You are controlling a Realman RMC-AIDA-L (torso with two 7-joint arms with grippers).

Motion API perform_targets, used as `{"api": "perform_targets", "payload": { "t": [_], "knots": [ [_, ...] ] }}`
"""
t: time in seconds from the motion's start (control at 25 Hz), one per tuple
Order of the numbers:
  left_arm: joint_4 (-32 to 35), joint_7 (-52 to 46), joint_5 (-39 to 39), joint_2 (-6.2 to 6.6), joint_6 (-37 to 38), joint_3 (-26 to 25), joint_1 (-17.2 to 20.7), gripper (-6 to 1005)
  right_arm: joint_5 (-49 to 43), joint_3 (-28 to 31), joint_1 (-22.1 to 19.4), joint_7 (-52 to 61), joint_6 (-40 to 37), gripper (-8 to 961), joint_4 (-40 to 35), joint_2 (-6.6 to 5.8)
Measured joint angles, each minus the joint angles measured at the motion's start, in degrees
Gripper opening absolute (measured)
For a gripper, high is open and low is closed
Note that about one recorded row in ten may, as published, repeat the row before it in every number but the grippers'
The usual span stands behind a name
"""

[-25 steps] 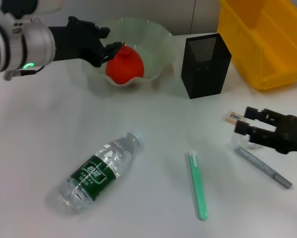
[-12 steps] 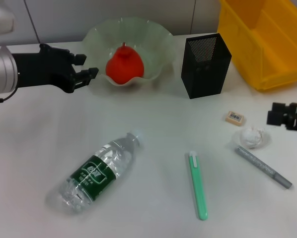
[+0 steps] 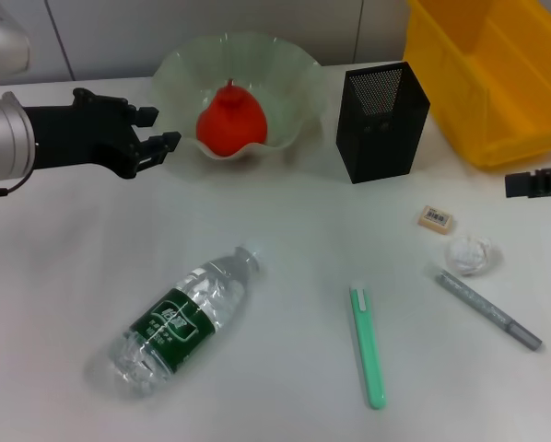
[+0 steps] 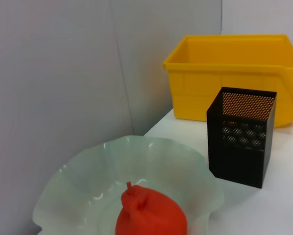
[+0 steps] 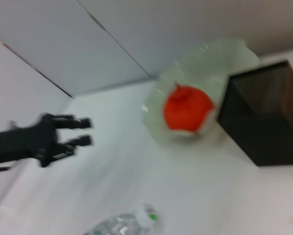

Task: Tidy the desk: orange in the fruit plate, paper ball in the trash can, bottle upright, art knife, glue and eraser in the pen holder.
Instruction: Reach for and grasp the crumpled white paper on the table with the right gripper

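The orange (image 3: 229, 120) rests in the pale-green fruit plate (image 3: 285, 69), also seen close up in the left wrist view as orange (image 4: 151, 218) and plate (image 4: 83, 181). My left gripper (image 3: 158, 128) hovers open just left of the plate, holding nothing. The bottle (image 3: 179, 318) lies on its side at the front left. A green art knife (image 3: 368, 345), a grey glue pen (image 3: 487, 308), the paper ball (image 3: 469, 255) and the eraser (image 3: 435, 217) lie on the table at the right. Only a dark sliver of my right gripper (image 3: 538, 182) shows at the right edge.
The black mesh pen holder (image 3: 381, 120) stands right of the plate, with the yellow trash can (image 3: 492, 74) behind it at the back right. A wall runs along the table's far edge.
My left gripper drew back to the left. My right gripper pulled away from the paper ball to the right edge.
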Motion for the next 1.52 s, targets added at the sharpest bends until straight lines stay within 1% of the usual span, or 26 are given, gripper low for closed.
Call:
{"api": "perform_targets", "payload": {
  "t": [0.12, 0.16, 0.2, 0.32, 0.4, 0.64, 0.84, 0.92, 1.12, 1.52],
  "knots": [
    [-0.75, 0.25, -0.04, -0.05, -0.6, 0.15, -0.09, 391, -6.67, -0.01, 3.85, 1.42, 2.23, 740, -0.47, -0.43],
    [-0.93, 0.43, -0.04, -0.1, -0.85, 0.22, -0.09, 391, -11.32, -0.01, 6.54, 1.93, 3.76, 740, -1.33, -0.59],
    [-1.05, 0.58, -0.05, -0.14, -1.04, 0.31, -0.09, 391, -11.32, -0.01, 6.54, 1.93, 3.76, 740, -1.33, -0.59],
    [-1.9, 0.85, -0.08, -0.2, -1.67, 0.53, -0.1, 391, -18.21, -0.02, 10.35, 2.18, 6.5, 740, -3.18, -0.59],
    [-2.68, 1.03, -0.1, -0.19, -1.99, 0.59, -0.2, 391, -21.76, -0.02, 12.46, 2.2, 8.43, 740, -4.38, -0.18],
    [-3.93, 2.13, -0.28, -0.25, -2.49, 0.59, -0.12, 391, -30.11, -0.02, 16.23, 2.48, 13.96, 739, -8.6, 0.86],
    [-5.22, 2.69, -0.29, -0.22, -3.45, 0.59, -0.5, 391, -37.54, -0.02, 19.31, 3.25, 19.38, 738, -10.15, 2.26],
    [-5.71, 3.19, -0.3, -0.24, -3.86, 0.58, -0.58, 391, -38.99, -0.02, 20.04, 3.51, 20.59, 738, -10.47, 2.47],
    [-7.3, 4.41, -1.4, -0.2, -4.61, 0.64, -0.87, 391, -41.78, -0.02, 21.22, 4.76, 24.12, 738, -12.67, 2.49],
    [-8.31, 5.22, -1.87, -0.09, -5.41, 0.58, -0.7, 391, -45.15, 0.05, 22.02, 7.33, 31.03, 737, -20.97, 2.48]
  ]
}}
